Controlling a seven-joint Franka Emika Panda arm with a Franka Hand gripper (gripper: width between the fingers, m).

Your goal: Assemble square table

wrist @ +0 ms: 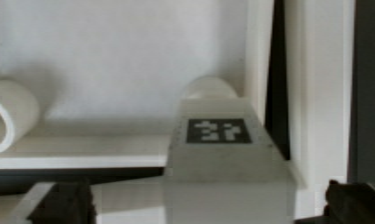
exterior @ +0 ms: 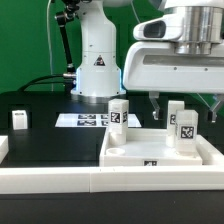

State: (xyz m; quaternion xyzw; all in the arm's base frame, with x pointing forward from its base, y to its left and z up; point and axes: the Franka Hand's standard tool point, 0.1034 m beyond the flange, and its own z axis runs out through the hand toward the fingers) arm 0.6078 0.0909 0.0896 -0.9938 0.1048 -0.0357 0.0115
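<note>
The white square table top (exterior: 130, 152) lies in front of the robot base. Three white tagged leg posts stand upright on it, one at its far left corner (exterior: 118, 113) and two near its right side (exterior: 181, 122). My gripper (exterior: 184, 108) hangs over one of the right posts, its dark fingers open on either side. In the wrist view this post (wrist: 216, 135) stands between the fingers (wrist: 59, 202) of the gripper (wrist: 205, 205), with gaps on both sides, on the table top (wrist: 95, 148). A small white block (exterior: 19, 120) stands on the black table at the exterior view's left.
The marker board (exterior: 88, 120) lies behind the table top. The long white border rail (exterior: 90, 182) runs along the front. A rounded white part (wrist: 6, 115) shows at the edge of the wrist view. The robot base (exterior: 98, 60) stands at the back.
</note>
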